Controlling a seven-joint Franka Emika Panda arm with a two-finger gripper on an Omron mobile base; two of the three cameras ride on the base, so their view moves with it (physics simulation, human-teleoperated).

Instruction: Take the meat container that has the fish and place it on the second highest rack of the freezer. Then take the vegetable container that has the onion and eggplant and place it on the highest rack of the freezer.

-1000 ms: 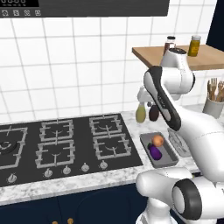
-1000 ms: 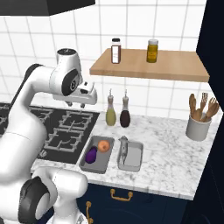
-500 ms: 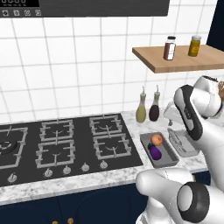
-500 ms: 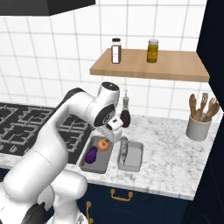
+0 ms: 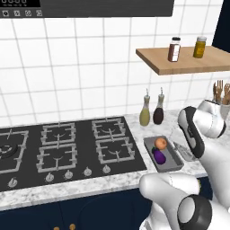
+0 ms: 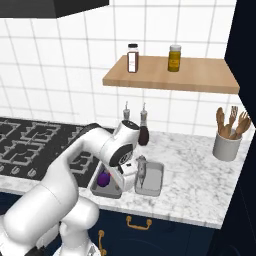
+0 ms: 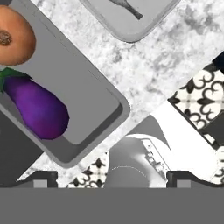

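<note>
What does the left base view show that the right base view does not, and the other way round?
Left base view alone: the onion beside the eggplant in the vegetable tray. Right base view alone: the whole meat tray with the fish, and the full utensil pot. Both: the stove, two bottles, the wooden shelf with two jars, and the eggplant.

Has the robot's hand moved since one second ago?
Yes. It came down from in front of the wall tiles to the vegetable container on the counter, beside the meat container.
</note>
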